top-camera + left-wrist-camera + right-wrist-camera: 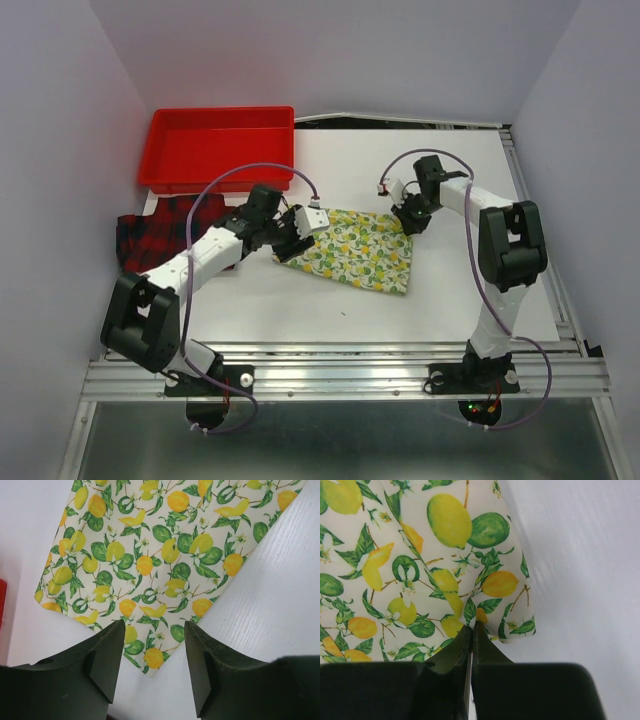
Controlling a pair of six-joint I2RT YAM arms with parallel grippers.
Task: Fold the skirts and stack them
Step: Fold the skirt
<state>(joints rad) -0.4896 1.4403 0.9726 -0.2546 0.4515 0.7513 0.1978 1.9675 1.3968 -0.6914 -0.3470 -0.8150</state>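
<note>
The lemon-print skirt [360, 250] lies flat in the middle of the white table. My right gripper [408, 222] is at its far right corner. In the right wrist view the right gripper [471, 626] is shut, pinching the edge of the lemon skirt [420, 555], and the cloth puckers at the tips. My left gripper [288, 243] hovers at the skirt's left corner. Seen from the left wrist, that gripper [154, 625] stands open, the pointed corner of the lemon skirt [150, 555] between its fingers, untouched. The red-and-black plaid skirt [160, 230] lies at the left, partly under the left arm.
A red plastic tray [220, 115] stands at the back left, just beyond the plaid skirt. The white table surface [450, 290] ends at a metal rail along the near edge. Grey walls close in on both sides.
</note>
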